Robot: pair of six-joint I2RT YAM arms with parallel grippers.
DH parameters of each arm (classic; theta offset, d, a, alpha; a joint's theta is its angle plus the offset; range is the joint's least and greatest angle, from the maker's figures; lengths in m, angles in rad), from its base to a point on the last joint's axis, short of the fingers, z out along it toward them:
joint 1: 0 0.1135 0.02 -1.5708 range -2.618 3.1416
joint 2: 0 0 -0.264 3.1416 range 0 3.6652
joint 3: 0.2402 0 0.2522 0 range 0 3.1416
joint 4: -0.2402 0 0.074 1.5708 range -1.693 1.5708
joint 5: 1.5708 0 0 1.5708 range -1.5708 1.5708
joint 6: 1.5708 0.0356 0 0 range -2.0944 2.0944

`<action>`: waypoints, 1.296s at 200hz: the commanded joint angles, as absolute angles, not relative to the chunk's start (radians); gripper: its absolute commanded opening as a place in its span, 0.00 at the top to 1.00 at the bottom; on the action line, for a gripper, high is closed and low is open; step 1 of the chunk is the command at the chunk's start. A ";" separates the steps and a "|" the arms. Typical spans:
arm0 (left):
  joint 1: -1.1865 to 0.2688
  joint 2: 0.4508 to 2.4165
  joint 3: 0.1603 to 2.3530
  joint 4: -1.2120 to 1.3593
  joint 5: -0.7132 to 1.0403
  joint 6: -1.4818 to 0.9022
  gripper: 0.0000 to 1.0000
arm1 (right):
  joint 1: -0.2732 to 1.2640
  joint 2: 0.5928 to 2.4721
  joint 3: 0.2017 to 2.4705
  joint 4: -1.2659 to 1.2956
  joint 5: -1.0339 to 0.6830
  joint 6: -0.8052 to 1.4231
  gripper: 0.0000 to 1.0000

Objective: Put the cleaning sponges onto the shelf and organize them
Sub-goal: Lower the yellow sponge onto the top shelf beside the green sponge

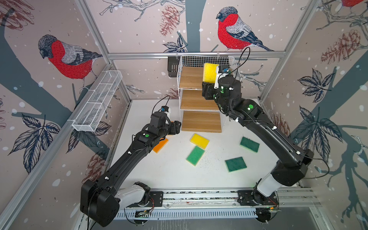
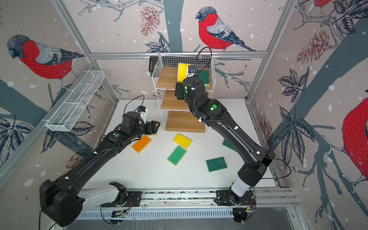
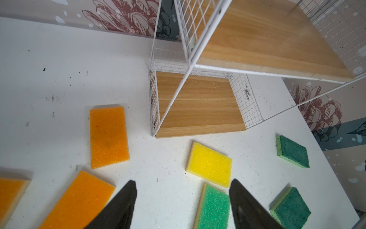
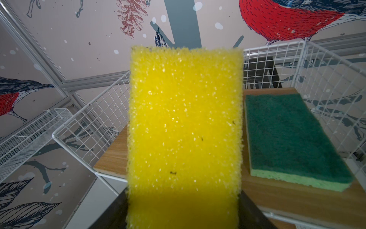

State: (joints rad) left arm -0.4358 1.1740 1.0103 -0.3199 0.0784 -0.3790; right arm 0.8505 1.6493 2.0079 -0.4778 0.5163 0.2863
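Nearest us, loose sponges lie on the white table (image 1: 173, 175): a near dark green sponge (image 1: 235, 164), a light green sponge (image 1: 195, 155), a loose yellow sponge (image 1: 199, 141) and an orange sponge (image 1: 160, 145) partly under the left arm. The left gripper (image 3: 183, 185) hangs above them, just beside the lowest board. Its jaws are spread wide with nothing between them.

Behind stands the shelf (image 1: 200, 100), its two lower boards bare. At the top board the right gripper (image 4: 183, 202) pinches the held yellow sponge (image 4: 185, 119) by its long edges, so its jaws stand wide apart. That sponge stands on end, just beside the shelved green sponge (image 4: 293, 138), which lies flat.

We judge that setting this one down is the step in hand. We would tip it flat and lower it onto bare wood alongside its neighbour. The edges should run parallel without overlapping and stay clear of the wire wall. We would let go only once it rests.
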 commanded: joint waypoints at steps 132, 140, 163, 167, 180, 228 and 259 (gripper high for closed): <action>-0.396 1.191 1.037 -0.288 0.132 -0.377 0.25 | 0.830 1.787 2.147 -0.517 0.631 0.209 0.29; -0.394 1.193 1.036 -0.290 0.132 -0.378 0.25 | 0.823 1.791 2.150 -0.519 0.628 0.206 0.29; -0.389 1.195 1.031 -0.280 0.140 -0.381 0.25 | 0.811 1.808 2.173 -0.529 0.611 0.193 0.29; -0.388 1.194 1.031 -0.278 0.141 -0.383 0.25 | 0.810 1.810 2.176 -0.532 0.609 0.192 0.28; -0.387 1.200 1.033 -0.275 0.145 -0.384 0.25 | 0.804 1.817 2.182 -0.532 0.596 0.188 0.28; -0.384 1.212 1.039 -0.273 0.153 -0.385 0.25 | 0.799 1.839 2.198 -0.534 0.583 0.181 0.28; -0.382 1.214 1.040 -0.273 0.154 -0.385 0.25 | 0.789 1.846 2.198 -0.535 0.581 0.183 0.27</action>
